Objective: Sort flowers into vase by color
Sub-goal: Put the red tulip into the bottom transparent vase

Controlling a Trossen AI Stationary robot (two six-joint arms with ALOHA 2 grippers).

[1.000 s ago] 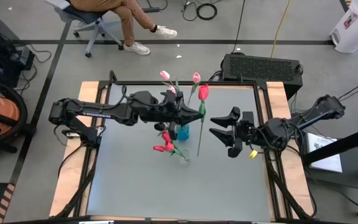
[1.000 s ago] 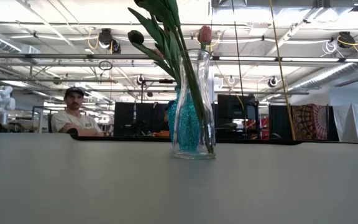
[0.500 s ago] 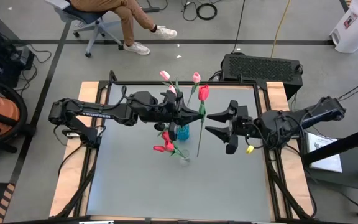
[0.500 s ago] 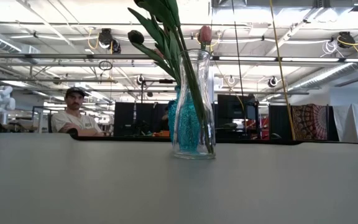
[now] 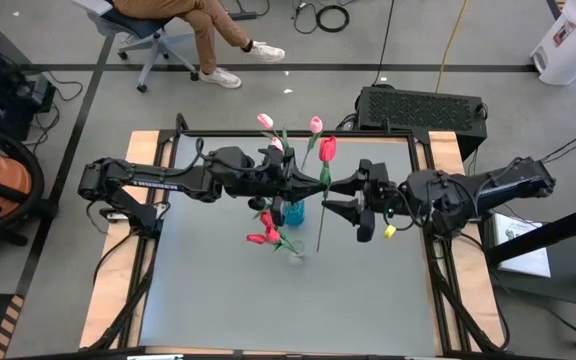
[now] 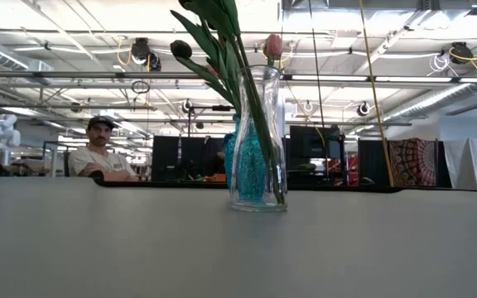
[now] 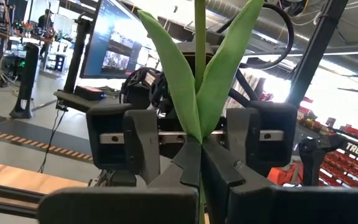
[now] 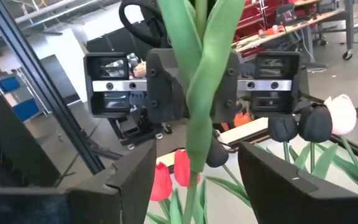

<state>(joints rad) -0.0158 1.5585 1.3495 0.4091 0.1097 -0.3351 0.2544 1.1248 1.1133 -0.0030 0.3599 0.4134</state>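
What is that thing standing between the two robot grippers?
A tulip: the left gripper is shut on its green stem, and the open right gripper faces it from the other side, seen from above.

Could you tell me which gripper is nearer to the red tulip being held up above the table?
Left. The left gripper is shut on the red tulip's stem just below its leaves. The right gripper sits beside the stem, jaws open around it, not touching.

Overhead looks straight down, low looks level; both share the vase point(image 6: 257, 141) (centre).
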